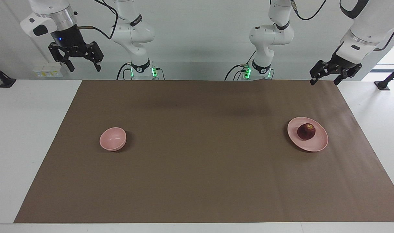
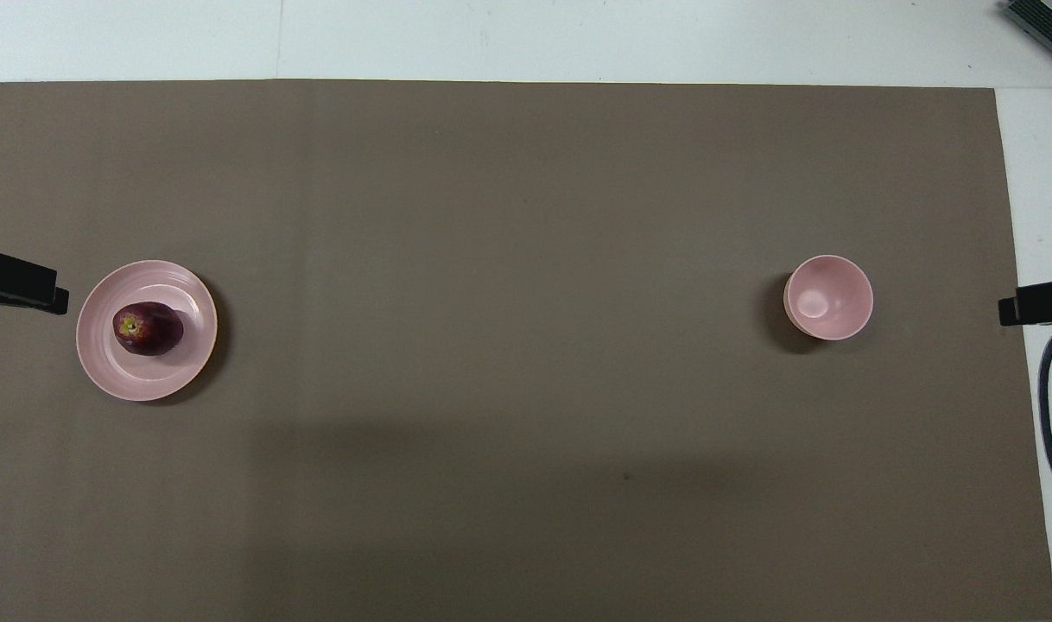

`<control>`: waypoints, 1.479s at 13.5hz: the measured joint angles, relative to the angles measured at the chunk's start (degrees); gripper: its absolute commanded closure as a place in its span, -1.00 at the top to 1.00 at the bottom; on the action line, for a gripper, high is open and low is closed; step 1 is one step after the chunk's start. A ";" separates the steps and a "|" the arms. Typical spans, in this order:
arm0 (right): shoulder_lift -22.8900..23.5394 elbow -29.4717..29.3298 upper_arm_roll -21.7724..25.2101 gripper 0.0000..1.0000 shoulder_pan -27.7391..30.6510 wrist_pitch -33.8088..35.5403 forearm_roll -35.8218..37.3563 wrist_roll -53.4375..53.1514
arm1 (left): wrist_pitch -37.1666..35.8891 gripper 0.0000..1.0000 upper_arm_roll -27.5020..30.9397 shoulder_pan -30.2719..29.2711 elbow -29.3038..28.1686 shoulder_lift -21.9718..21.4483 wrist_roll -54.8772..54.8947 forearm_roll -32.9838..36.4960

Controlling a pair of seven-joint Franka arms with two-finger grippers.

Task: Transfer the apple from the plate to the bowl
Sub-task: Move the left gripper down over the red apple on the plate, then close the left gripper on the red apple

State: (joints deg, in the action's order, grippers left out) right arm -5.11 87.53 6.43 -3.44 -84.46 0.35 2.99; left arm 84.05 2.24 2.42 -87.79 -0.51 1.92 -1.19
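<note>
White tabletop (image 1: 28, 136) under a broad brown paper mat (image 1: 203, 168) covering most of it. Raised high at the robots' edge of the mat: right gripper (image 1: 76, 64), black, over the right arm's end, fingers spread apart and holding nothing; left gripper (image 1: 325, 77), black, over the left arm's end, fingers likewise apart and empty. Left arm starting to move, right arm waiting, both well clear of the dishes. Flat, shallow pale pink round plate (image 2: 189, 345) toward the left arm's end of the mat. Small deep pale pink round bowl (image 2: 837, 289) toward the right arm's end, well apart from the plate, nothing inside. Small round dark red-maroon apple (image 2: 148, 328) resting on the plate, yellowish stem dimple showing.
</note>
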 measured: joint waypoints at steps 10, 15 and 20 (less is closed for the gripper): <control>0.00 0.00 0.00 1.00 0.00 0.00 0.00 0.00 | 13.20 1.00 0.43 -2.68 -13.39 0.68 5.71 0.00; 0.00 0.00 0.04 1.00 0.00 0.00 0.00 0.00 | 20.22 1.00 0.48 -4.17 -18.83 1.43 8.34 0.00; 0.00 0.00 0.09 1.00 0.00 0.00 0.00 0.00 | 26.75 1.00 0.49 -6.44 -22.53 5.52 11.51 0.00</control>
State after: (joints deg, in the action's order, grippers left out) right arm -5.11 87.54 6.52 -3.43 -84.46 0.35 2.99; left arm 110.80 2.74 -4.02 -110.32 5.01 13.44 -1.19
